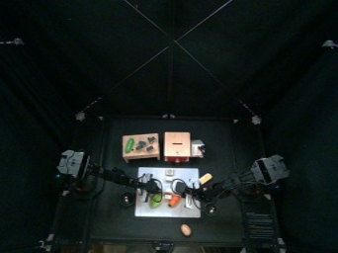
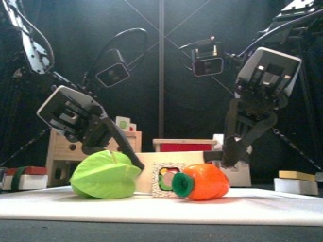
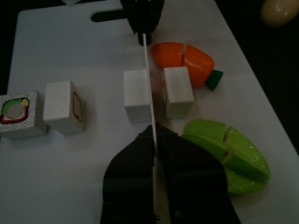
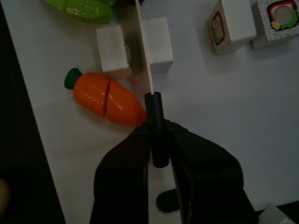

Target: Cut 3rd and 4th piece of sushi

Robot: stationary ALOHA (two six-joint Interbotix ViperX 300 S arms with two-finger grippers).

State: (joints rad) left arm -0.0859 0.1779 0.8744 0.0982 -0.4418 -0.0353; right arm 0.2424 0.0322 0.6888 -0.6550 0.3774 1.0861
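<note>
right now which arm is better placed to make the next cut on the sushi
Right. The right gripper grips the knife by the handle, with the blade lined up between the two white sushi pieces. The left gripper merely holds the blade's tip from the opposite side.

This is a robotics lab test cell, not a kitchen. Black curtains (image 1: 284, 109) pen in a small black surface (image 1: 224, 229), and the food on the white cutting board (image 3: 70, 52) is toy carrot (image 3: 187, 59), sushi pieces (image 3: 156, 94) and a cut green toy

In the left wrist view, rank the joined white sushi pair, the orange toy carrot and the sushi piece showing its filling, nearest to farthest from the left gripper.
1. Joined white sushi pair, just beyond the left gripper, under the knife.
2. Orange toy carrot, beyond the pair.
3. Sushi piece showing its filling, far off sideways.
</note>
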